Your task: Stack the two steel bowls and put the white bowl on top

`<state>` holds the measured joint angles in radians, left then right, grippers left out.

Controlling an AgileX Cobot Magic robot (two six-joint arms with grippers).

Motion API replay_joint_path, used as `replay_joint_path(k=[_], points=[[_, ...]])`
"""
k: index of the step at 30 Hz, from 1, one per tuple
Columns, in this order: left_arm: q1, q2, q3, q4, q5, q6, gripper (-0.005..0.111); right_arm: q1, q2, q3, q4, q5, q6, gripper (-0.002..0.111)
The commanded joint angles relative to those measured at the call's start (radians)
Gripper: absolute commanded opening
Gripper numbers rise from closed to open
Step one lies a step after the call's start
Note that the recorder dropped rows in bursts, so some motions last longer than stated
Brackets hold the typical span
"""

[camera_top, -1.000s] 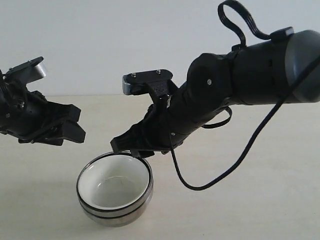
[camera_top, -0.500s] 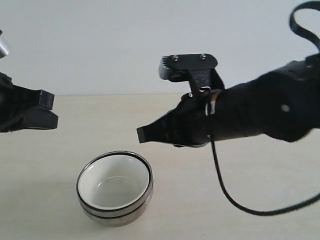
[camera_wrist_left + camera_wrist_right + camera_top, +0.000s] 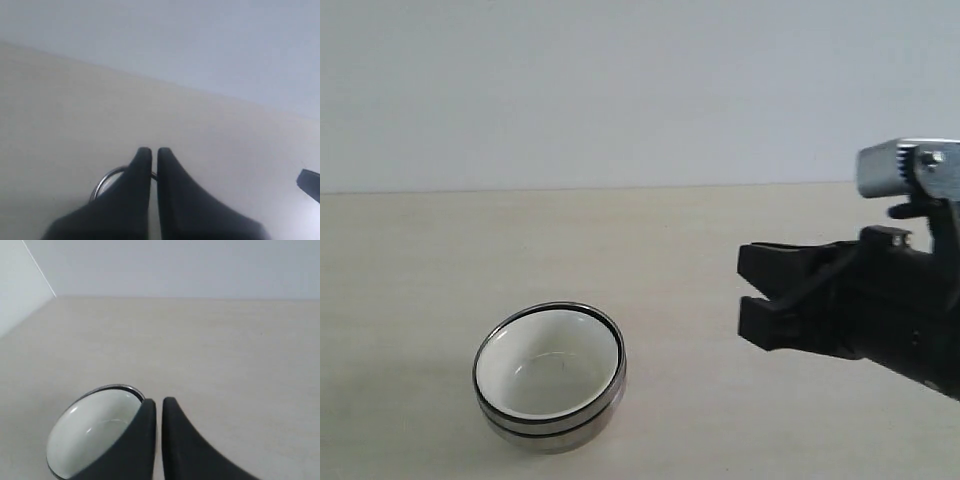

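Note:
The white bowl point(image 3: 548, 372) sits nested inside the two steel bowls point(image 3: 555, 430), which stand stacked on the table at the lower left of the exterior view. My right gripper point(image 3: 752, 298) hangs well to the right of the stack, shut and empty. In the right wrist view its tips point(image 3: 159, 401) are together, with the white bowl point(image 3: 92, 432) and a steel rim point(image 3: 119, 387) beyond them. My left gripper point(image 3: 154, 150) is out of the exterior view. It is shut on nothing, and only a piece of steel rim point(image 3: 106, 177) shows behind its fingers.
The stack stands on a pale beige table point(image 3: 720, 230) with a plain light wall behind. A dark part point(image 3: 310, 182) pokes in at the edge of the left wrist view. No other objects show.
Both arms have drawn back from the stacked bowls. The left arm slid out of the exterior view to the left, and the right arm swung far to the right. The bowls have not moved.

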<state>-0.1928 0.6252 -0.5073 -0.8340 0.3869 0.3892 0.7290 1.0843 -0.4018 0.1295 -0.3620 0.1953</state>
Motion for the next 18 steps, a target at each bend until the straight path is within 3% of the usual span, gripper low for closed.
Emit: replay_joint_path(k=[1,10,18], points=[[0.002,-0.183,0.117,-0.023,-0.077,0.011,0.004,-0.003,-0.119,0.097,0.017,-0.117,0.000,0.000],[0.002,-0.417,0.321,-0.049,-0.105,0.011,0.004,-0.003,-0.311,0.287,0.100,-0.370,0.000,0.000],[0.002,-0.463,0.429,-0.155,-0.155,0.011,0.004,-0.003,-0.354,0.321,0.100,-0.356,-0.039,0.000]])
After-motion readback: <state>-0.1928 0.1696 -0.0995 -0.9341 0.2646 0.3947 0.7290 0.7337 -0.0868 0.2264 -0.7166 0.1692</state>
